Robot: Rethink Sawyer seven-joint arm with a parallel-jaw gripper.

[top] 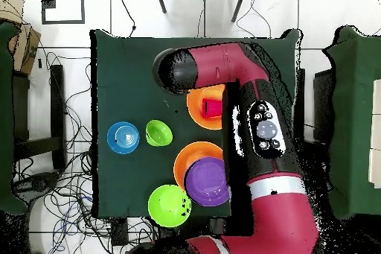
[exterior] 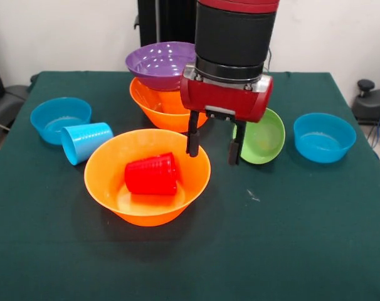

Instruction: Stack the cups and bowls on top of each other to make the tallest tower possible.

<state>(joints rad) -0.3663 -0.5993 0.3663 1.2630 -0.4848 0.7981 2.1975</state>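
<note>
— Where are your jaws sitting, and what's nearest?

— They're hanging released, holding nothing, high up beside the near orange bowl [exterior: 146, 177]. The red cup [exterior: 152, 174] is lying sideways inside it.

— The risk?

— I'm judging it's rolling away as I'm pinching. Behind, the purple bowl [exterior: 161, 64] is perching on another orange bowl [exterior: 162, 105].
</note>
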